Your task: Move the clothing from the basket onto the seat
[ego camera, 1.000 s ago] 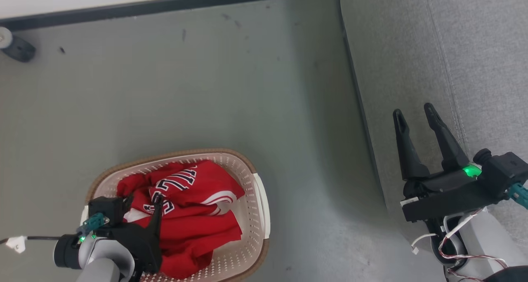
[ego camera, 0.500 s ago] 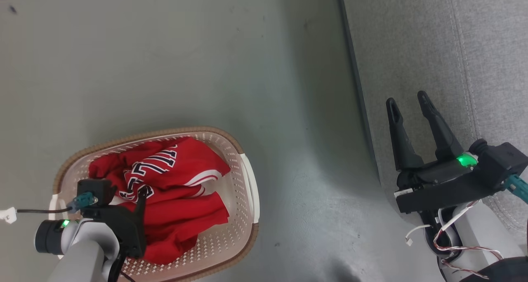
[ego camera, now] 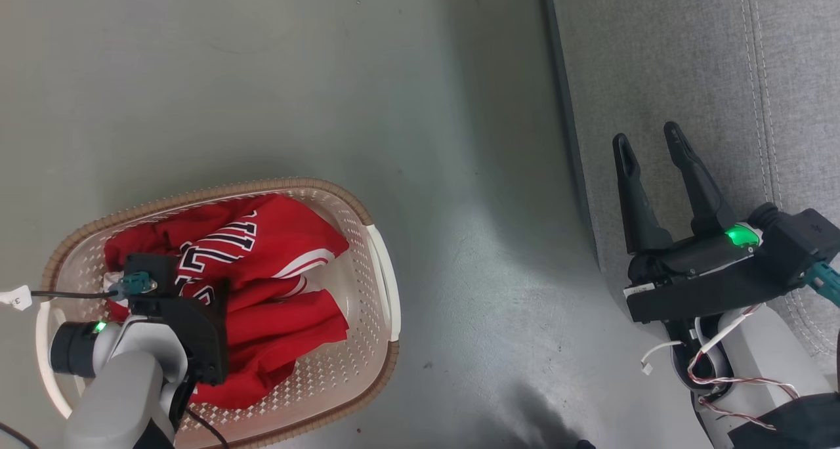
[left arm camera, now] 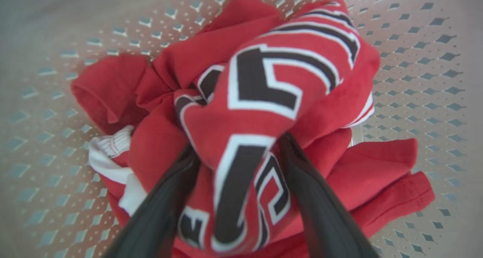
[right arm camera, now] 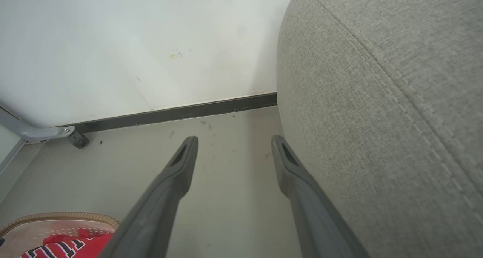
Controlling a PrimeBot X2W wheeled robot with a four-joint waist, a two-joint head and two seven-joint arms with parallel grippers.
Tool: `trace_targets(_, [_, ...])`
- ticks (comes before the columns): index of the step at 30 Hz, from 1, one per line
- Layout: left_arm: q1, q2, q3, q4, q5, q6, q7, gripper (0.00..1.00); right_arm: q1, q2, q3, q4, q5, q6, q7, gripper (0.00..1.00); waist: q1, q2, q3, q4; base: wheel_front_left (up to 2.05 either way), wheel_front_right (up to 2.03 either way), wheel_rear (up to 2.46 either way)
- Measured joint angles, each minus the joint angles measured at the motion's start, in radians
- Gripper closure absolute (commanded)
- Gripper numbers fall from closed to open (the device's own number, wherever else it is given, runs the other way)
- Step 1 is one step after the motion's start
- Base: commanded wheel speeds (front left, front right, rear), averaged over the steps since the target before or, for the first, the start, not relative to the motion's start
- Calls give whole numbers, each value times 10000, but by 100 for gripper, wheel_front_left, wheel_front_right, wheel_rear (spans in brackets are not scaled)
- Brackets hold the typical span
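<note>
**Left fingers astride the fold, seat off at 3 o'clock**

In the head view, the soft red sports clothing with black-and-white lettering [ego camera: 275, 285] lies heaped in the oval cream perforated plastic basket with a brown woven-look rim [ego camera: 377, 265], at 8 o'clock on the floor. Your left gripper [ego camera: 220, 295] is the nearer arm, plunged straight into the heap.

In the left wrist view, the left gripper's fingers [left arm camera: 169, 197] stand wide, one on either side of a lettered fold that bulges up between them. The fold's long axis runs from 6 to 12 o'clock, along the fingers. They touch the cloth but don't seem to pinch it yet, so close before lifting.

The large grey fabric-upholstered seat [ego camera: 689, 55] lies well apart, at 3 o'clock from the basket. Your right gripper [ego camera: 646, 136] hovers over its edge, fingers spread wide and empty.
</note>
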Motion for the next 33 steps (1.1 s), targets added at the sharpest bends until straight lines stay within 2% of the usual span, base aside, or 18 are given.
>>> trace_targets(2, [-36,-33,-8,104,-2,0,-2,0,-91,12,56,15,2,0,0,0,0,0,34,-26,0,0,0])
trace_targets(3, [-86,-46,-8,194,-2,0,0,64,-125,13,96,29,2,0,0,0,0,0,52,-43,0,0,0])
trace_targets(4, [-135,-54,-13,261,-2,0,0,100,-127,13,104,38,2,0,0,0,0,0,55,-49,0,0,0])
trace_targets(13, [-248,-238,12,704,-96,0,-127,100,-149,44,232,349,19,2,2,0,0,0,-208,-37,0,0,0])
trace_targets(18, [-185,-364,21,755,-230,-2,-535,100,-159,42,290,566,96,2,2,0,0,0,-510,-2,0,0,0])
trace_targets(25, [-118,-571,-40,700,-545,-4,-1101,100,-315,2,318,886,228,2,2,0,0,-2,-1154,120,0,0,0])
trace_targets(33, [685,-731,-224,548,-723,-48,-1791,100,-278,-140,401,1246,374,2,2,0,-3,-3,-2118,421,0,0,0])
